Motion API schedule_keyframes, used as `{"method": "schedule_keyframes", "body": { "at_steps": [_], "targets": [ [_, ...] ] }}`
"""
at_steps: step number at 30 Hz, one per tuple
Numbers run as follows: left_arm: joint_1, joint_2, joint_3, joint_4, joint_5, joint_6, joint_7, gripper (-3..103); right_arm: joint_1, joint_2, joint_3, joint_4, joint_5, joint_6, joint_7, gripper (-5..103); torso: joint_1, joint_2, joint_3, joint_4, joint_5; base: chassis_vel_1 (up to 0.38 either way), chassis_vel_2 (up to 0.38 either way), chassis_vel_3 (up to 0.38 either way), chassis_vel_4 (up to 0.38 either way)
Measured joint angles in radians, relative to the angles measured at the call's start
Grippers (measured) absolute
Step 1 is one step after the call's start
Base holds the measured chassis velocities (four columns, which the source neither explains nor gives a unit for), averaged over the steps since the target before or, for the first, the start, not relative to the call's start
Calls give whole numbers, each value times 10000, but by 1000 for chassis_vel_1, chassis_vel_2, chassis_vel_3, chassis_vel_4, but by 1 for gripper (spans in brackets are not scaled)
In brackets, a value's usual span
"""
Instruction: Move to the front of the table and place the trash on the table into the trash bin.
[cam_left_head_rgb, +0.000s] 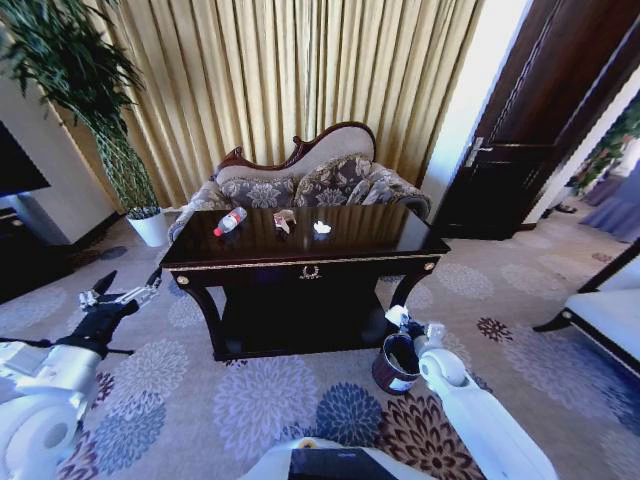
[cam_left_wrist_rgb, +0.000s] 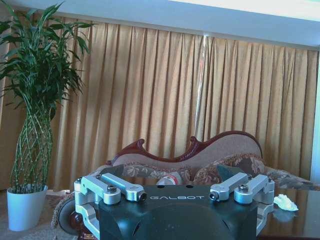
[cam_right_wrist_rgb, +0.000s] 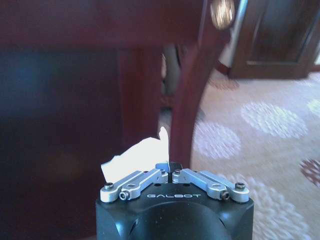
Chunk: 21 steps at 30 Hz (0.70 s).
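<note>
Table (cam_left_head_rgb: 400, 243) with bottle (cam_left_head_rgb: 230, 221), wads (cam_left_head_rgb: 321, 228)

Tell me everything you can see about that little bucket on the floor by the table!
The trash bin is a small, dark maroon, round bucket with a white label patch low on its side. It stands upright on the flowered carpet, beside the table at its front right leg, and is much shorter than the table. Its top is open and the inside looks dark. The right gripper hangs just above its rim.
</note>
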Motion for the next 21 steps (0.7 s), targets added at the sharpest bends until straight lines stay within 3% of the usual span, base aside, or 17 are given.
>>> {"method": "schedule_keyframes", "body": {
  "at_steps": [8, 17, 19, 21],
  "targets": [
    [90, 19, -45, -8, 7, -110, 44, 100, 1642, 392, -28, -3458, -1240, 723, -573, 0, 0, 1, -1, -2, -2, 0, 0, 0, 0],
    [126, -37, -61, -38, 29, -149, 63, 100, 1997, 596, -8, -4363, -2077, 1031, -780, -3, -1, 1, -1, -2, -1, 0, 0, 0, 0],
    [155, -51, -69, -38, 29, -177, 77, 100, 1997, 610, -8, -4398, -2236, 1030, -848, 1, -1, 1, -2, -1, -1, 0, 0, 0, 0],
    [210, -76, -87, -37, 41, -227, 133, 100, 1997, 636, -2, -4426, -2432, 1030, -906, 12, -1, 1, -2, -1, 0, 0, 0, 0, 0]
  ]
}}
